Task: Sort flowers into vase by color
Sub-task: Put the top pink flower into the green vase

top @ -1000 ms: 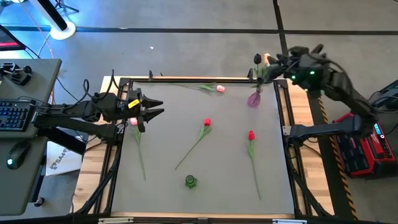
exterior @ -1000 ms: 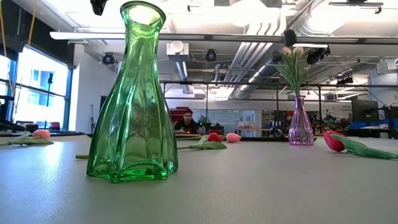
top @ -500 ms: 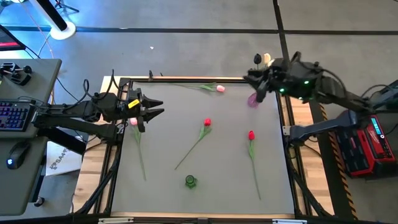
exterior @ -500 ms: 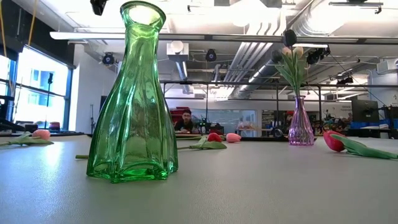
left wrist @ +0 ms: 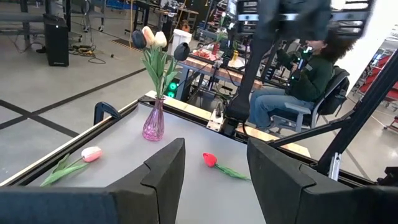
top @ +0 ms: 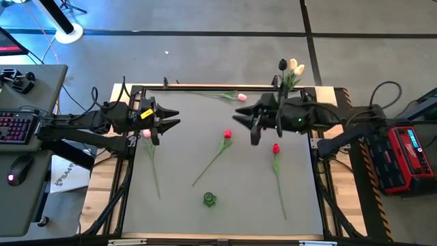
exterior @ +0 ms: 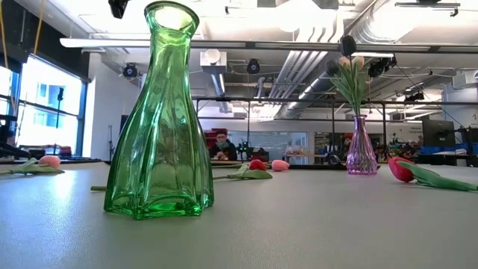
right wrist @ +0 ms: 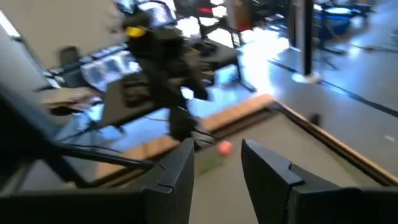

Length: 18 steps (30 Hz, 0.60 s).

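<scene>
Four tulips lie flat on the grey table: a pink one (top: 242,98) along the far edge, a red one (top: 227,134) in the middle, a second red one (top: 276,148) to its right, and a pink one (top: 145,134) under my left gripper. A purple vase (exterior: 361,149) near the far right corner holds dark, pink and cream tulips (top: 290,67). A green vase (top: 209,199) stands empty near the near edge. My right gripper (top: 250,124) hovers open above the table between the two red tulips. My left gripper (top: 168,119) waits open at the left edge.
The table has a raised wooden frame (top: 205,87) around it. A person (left wrist: 311,68) sits beyond the table's right side. Bare grey table surface (top: 239,184) lies between the green vase and the right-hand red tulip's stem.
My right gripper has swung away from the purple vase at the far right corner, toward the table's left and slightly nearer, and now hangs over the middle by the red tulips. The tulips in the purple vase stay upright. Nothing on the table has moved.
</scene>
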### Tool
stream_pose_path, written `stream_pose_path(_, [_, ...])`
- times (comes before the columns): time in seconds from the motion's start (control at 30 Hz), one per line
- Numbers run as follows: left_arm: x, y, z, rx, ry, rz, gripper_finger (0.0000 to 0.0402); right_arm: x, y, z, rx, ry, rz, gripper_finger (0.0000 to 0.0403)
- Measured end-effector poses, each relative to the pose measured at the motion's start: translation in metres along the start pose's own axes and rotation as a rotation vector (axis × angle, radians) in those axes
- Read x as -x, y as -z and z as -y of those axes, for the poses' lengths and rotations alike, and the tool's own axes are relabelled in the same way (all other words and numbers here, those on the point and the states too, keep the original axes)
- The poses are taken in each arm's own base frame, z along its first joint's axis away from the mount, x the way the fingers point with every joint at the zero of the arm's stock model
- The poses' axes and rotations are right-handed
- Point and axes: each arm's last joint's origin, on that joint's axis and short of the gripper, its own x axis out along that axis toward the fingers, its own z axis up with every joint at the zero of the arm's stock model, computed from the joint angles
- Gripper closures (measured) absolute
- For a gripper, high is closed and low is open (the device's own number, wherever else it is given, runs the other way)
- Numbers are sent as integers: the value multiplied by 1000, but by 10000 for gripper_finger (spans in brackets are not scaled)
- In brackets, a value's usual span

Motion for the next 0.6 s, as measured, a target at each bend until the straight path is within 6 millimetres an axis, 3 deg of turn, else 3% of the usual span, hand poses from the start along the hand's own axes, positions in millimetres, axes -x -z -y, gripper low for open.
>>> stream_pose_path(0.23, [0, 0, 0, 0, 0, 0, 238, -16, 9, -20, 4, -93, 21, 281])
stream_pose_path(0.6, [0, 0, 0, 0, 0, 0, 238, -56, 44, -36, 31, -69, -66, 281])
